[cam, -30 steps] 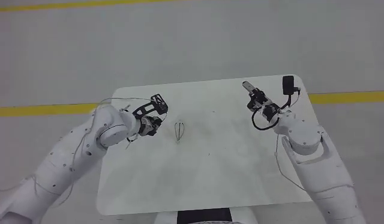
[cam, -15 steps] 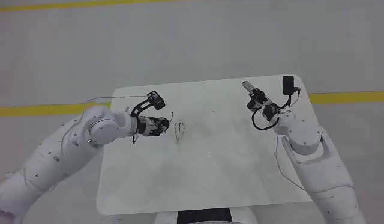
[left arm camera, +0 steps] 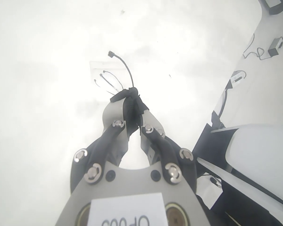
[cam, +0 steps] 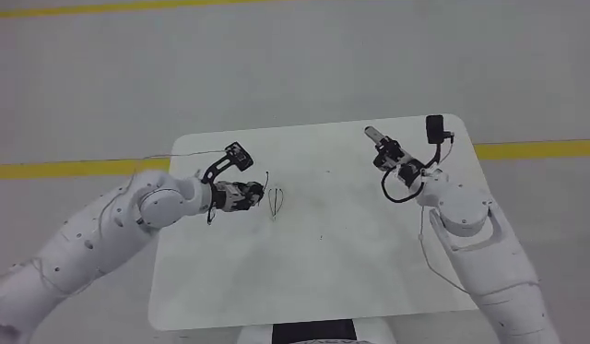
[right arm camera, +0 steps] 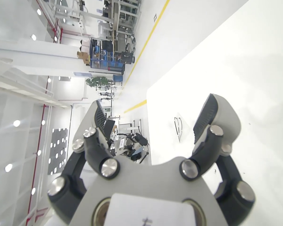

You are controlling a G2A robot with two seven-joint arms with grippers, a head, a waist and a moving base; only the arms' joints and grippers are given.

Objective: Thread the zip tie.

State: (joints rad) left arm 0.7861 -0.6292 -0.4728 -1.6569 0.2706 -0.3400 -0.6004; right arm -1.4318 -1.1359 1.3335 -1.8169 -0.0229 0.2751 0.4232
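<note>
- top view: the left claw (cam: 251,196) has slid in toward the spare ties (cam: 275,202) that lie on the worktop (cam: 323,270). a second ago it was farther from them. now it sits just beside them.
- top view: one zip tie (cam: 265,180) pokes up out of that claw, right next to the spare ties. a second ago i could see it too.
- top view: the right claw (cam: 378,141) has drifted a little toward the spare ties. it is well apart from them.
- left wrist view: the left claw (left arm camera: 131,95) is pinched tight on one end of the zip tie (left arm camera: 127,68). the tie bends up and away from the claw. its small square head hangs free in the air, near the spare ties (left arm camera: 108,81).
- right wrist view: the right claw (right arm camera: 153,116) is spread wide with nothing in it. the spare ties (right arm camera: 179,128) lie on the worktop past its fingers, far off.
- what this means: i think the picking up is done, since one tie is off the worktop and held. the threading has not begun, because the tie is one loose strip with no loop. my guess is that the empty claw must come over and take the free end, so the two ends can meet.
</note>
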